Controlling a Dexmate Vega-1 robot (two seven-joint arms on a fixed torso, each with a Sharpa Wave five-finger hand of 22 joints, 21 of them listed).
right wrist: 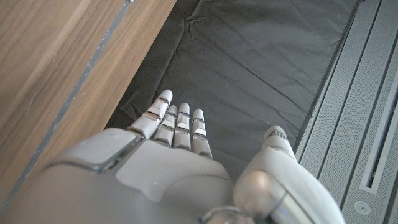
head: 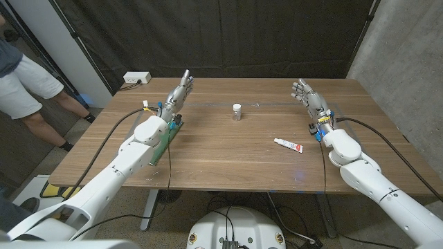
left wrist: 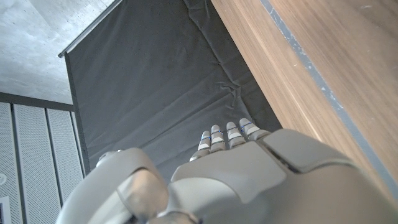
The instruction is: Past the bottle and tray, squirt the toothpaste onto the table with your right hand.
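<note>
Near the empty, spread right hand (head: 306,95) lies the toothpaste (head: 288,144), its red lettering unreadable.

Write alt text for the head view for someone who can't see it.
Two white robot arms reach over a wooden table, the left hand and right hand both empty with fingers apart. A toothpaste tube lies near the right arm, and a small bottle stands mid-table. A person stands at the left edge.

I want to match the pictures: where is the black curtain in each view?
Head view: curtain across the top, behind the table.
Left wrist view: between table and concrete wall.
Right wrist view: between table and grey panels.
Shared landmark: the table's far edge.
</note>
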